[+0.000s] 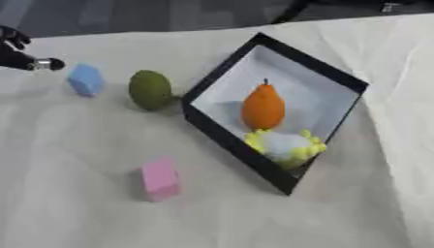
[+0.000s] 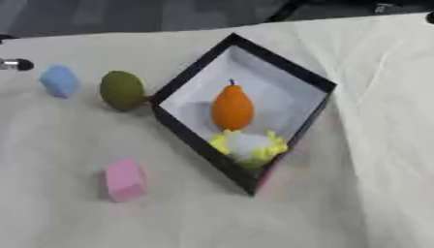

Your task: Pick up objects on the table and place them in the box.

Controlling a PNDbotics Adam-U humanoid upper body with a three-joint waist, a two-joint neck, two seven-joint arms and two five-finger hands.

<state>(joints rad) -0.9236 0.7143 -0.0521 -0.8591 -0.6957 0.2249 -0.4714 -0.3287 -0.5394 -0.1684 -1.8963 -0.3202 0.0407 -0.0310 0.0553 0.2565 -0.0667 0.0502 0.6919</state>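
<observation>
A black box (image 1: 222,75) with a white inside stands tilted on the cloth at centre right. Inside it stand an orange pear (image 1: 263,107) and a yellow and white object (image 1: 286,146). Left of the box lies a dark green oval fruit (image 1: 150,89), close to the box wall. A light blue block (image 1: 85,79) lies further left. A pink block (image 1: 160,178) sits nearer the front. My left hand (image 1: 15,48) shows only partly at the upper left edge, left of the blue block and apart from it. My right hand is out of sight.
A cream cloth (image 1: 85,218) with creases covers the table. Its far edge (image 1: 127,30) runs along the top, with dark floor beyond. Open cloth lies in front of and to the right of the box.
</observation>
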